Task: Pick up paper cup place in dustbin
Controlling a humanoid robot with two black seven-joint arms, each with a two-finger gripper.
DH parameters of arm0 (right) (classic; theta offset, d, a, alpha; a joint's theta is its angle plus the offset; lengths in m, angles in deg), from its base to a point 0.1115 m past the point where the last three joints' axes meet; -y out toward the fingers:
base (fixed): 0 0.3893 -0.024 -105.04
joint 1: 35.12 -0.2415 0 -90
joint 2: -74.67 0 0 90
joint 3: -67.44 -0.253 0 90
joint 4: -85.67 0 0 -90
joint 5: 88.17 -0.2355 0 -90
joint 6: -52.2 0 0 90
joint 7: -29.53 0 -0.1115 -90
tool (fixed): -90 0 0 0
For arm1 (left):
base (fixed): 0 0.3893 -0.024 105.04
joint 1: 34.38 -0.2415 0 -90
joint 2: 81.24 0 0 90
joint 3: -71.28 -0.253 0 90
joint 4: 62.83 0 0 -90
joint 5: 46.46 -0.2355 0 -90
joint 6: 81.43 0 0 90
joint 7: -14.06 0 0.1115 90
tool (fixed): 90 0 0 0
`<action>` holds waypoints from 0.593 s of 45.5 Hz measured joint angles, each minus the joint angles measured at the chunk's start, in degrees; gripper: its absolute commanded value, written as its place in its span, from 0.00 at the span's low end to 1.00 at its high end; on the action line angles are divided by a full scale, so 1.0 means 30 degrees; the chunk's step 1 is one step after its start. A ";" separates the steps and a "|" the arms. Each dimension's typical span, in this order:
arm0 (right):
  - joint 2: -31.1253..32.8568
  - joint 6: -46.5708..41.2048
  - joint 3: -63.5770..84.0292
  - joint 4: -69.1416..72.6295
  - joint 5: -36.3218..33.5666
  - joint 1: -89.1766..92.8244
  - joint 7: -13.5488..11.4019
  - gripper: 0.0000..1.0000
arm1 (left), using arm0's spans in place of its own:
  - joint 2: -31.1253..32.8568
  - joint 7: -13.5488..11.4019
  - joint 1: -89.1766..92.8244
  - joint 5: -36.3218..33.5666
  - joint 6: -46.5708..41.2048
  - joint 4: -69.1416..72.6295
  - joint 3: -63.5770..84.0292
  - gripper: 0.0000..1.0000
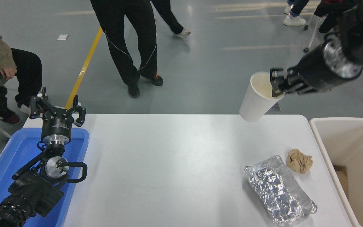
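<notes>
The white paper cup [257, 100] hangs high above the table's far right part, tilted with its cream inside facing up and right. My right gripper [276, 85] is shut on the cup's rim, one finger inside and one outside. The right arm reaches in from the upper right corner. The cream-white dustbin [326, 151] stands beside the table's right edge, below and right of the cup, with its mouth open. My left gripper [58, 110] is parked open at the lower left, above the blue tray.
A crumpled brown paper ball [299, 160] and a foil-wrapped packet [279, 190] lie on the table's right side. A blue tray [14, 157] sits at the left edge. People stand and sit beyond the table's far side.
</notes>
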 measured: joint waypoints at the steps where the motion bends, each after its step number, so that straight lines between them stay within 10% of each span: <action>1: 0.0032 -0.0088 0.0074 0.0023 0.0018 -0.0157 0.0000 0.00 | 0.0003 -0.0001 0.0001 -0.0003 0.0000 0.0000 0.0000 0.99; 27: 0.4238 0.3674 0.2249 -0.5984 0.1990 0.9792 -0.0108 0.00 | 0.0002 -0.0026 0.0001 0.0002 -0.0012 -0.0008 0.0005 0.99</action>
